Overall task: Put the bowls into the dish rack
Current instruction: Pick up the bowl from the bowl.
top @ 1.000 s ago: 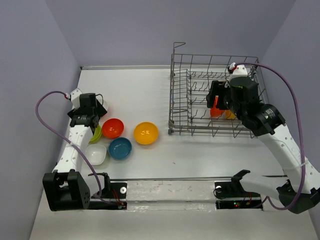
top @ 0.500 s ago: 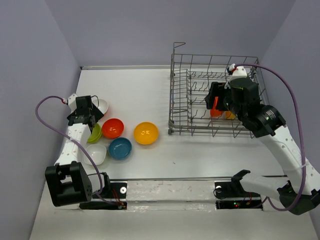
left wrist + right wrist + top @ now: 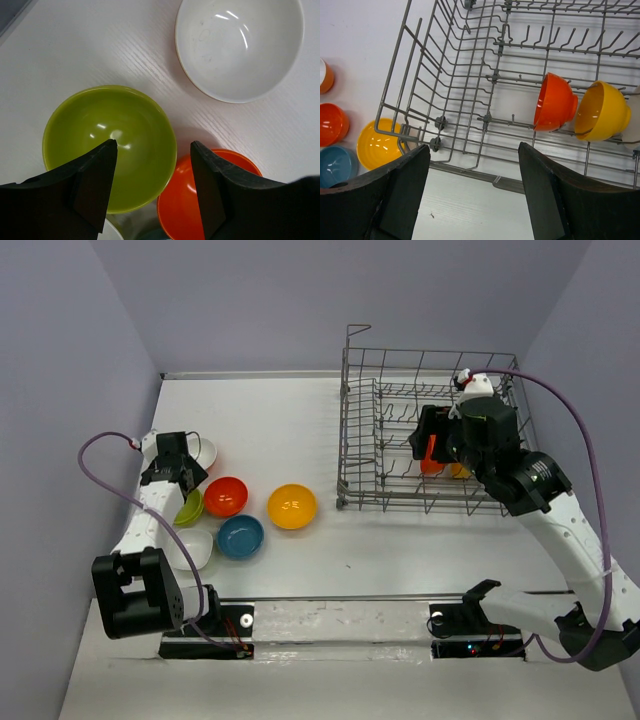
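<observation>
**Bowls left, rack right**

The loose bowls [image 3: 226, 497] lie close together on the left part of the table [image 3: 280, 420]. The dish rack [image 3: 390, 455] stands well apart at right, further back. Inside it the racked bowls [image 3: 555, 102] stand on edge, side by side.

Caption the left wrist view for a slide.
Open left end effector above a lime green bowl; white bowl and red-orange bowl nearby.

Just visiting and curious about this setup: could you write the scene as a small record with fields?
In dish rack: red-orange bowl, yellow bowl
On table: lime green bowl, round white bowl, blue bowl, others
Left gripper: open, over lime green bowl's edge
Right gripper: open, empty, above dish rack
</observation>
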You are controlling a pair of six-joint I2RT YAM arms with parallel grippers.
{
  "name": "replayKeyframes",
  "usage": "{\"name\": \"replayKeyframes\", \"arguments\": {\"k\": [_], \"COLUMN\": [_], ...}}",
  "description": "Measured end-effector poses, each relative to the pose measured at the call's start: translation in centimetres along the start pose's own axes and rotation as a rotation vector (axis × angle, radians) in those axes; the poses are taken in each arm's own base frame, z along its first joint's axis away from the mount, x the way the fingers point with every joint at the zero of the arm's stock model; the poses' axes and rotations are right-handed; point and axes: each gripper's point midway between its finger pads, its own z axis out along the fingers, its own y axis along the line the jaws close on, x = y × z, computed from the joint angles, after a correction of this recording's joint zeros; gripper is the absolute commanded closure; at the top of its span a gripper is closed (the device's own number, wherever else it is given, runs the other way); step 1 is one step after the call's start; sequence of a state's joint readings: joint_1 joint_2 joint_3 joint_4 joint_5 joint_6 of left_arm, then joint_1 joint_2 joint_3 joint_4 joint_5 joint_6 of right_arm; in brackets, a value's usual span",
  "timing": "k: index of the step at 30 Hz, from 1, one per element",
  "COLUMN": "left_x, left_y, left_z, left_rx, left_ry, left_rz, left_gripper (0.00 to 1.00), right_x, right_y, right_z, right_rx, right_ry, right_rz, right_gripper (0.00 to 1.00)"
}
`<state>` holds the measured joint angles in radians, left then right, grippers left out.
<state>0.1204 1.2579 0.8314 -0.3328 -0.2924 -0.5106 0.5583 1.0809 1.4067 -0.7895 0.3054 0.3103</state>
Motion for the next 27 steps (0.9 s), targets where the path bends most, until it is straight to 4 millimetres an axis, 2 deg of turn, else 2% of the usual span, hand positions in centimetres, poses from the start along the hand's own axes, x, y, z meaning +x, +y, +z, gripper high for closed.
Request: {"name": "replayKeyframes", "arguments": {"k": [12,14,18,21,22,25,26,27], "left_x": [1.4,1.6,2.3,2.6,2.5,2.2,2.0,1.6], "left_y": [-0.1,-0.1,-0.3,-0.7,-0.9,-1.4,-1.5,-1.7], "left_z": [1.4,1.7,2.4,2.8,3.0,3.2,3.2,3.2], "left_rx": [-0.018,-0.02,-0.021,-0.012,-0.011,-0.008,-0.005,-0.001], "left_ry": [0.055,0.066,0.095,0.117,0.124,0.133,0.129,0.117], "left_rz": [0.01,0.01,0.013,0.014,0.014,0.014,0.019,0.017], "left_gripper": [0.44,0.49,0.6,0.74,0.83,0.93,1.0,1.0], "right_x": [-0.4,-0.4,-0.1,-0.1,-0.2,-0.1,0.0,0.1], "right_y": [0.0,0.1,0.0,0.0,0.0,0.0,0.0,-0.1], "right_z": [-0.6,-0.6,-0.5,-0.6,-0.6,-0.7,-0.7,-0.7], "right_rx": [-0.012,-0.015,-0.016,-0.017,-0.018,-0.019,-0.018,-0.018], "right_ry": [-0.02,-0.021,-0.017,-0.018,-0.02,-0.021,-0.02,-0.018], "right_rz": [0.007,0.008,0.006,0.007,0.007,0.008,0.007,0.007], "right_gripper": [0.22,0.22,0.22,0.22,0.22,0.22,0.22,0.22]}}
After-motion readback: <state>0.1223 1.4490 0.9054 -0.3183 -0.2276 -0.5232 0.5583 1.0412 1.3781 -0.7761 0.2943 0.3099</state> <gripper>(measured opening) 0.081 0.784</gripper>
